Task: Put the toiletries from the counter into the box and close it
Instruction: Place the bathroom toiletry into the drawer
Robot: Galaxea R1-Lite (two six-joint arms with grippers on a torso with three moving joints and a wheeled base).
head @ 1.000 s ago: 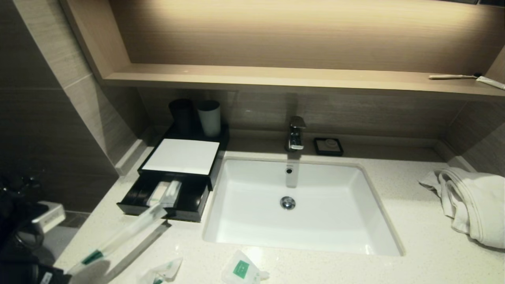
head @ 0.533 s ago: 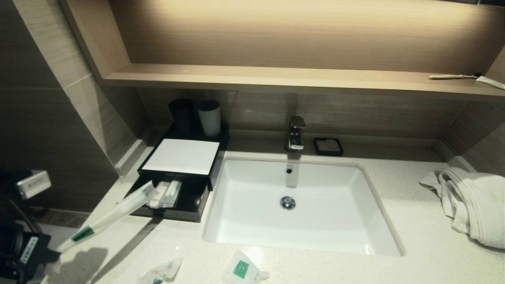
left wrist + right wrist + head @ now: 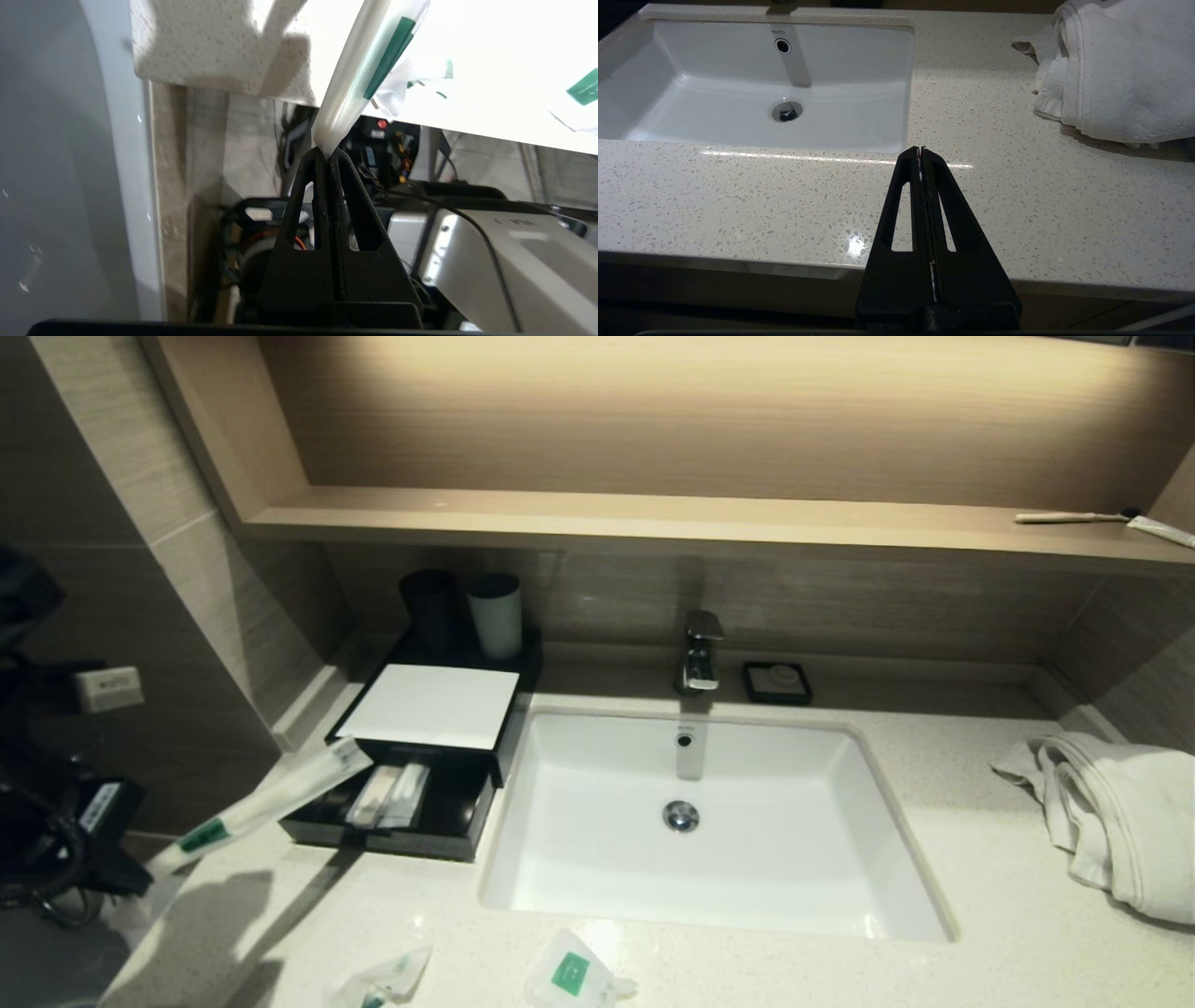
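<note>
- Head view: our left end effector [image 3: 140,887] sits low at the far left edge, off the front-left corner of the counter [image 3: 980,859], and it's got hold of one end of a long wrapped toothbrush packet [image 3: 266,803]. The packet slants up and away from us, with its far tip just over the near-left corner of the black box [image 3: 420,756]. The box's drawer [image 3: 392,812] is pulled out, with a couple of slim wrapped items [image 3: 390,795] lying in it side by side, and a white card sits on the box top.
- Same view: two more sachets are on the counter near the front edge, a crumpled clear one [image 3: 378,980] in front of the box's drawer and a white one with a green label [image 3: 571,975] in front of the sink [image 3: 709,821]. A folded towel [image 3: 1120,821] is heaped at the far right, and two cups [image 3: 467,611] stand behind the box.
- Left wrist view: the left end effector [image 3: 328,156] has its fingers pinched right together on the bottom end of the toothbrush packet [image 3: 359,70], which shows a green stripe. The counter's underside edge and robot cabling sit behind it.
- Right wrist view: our right end effector [image 3: 920,151] is closed with nothing in it, fingers flat against each other, hovering at the front edge of the counter [image 3: 784,196] between the sink [image 3: 752,93] and the towel [image 3: 1120,70].
</note>
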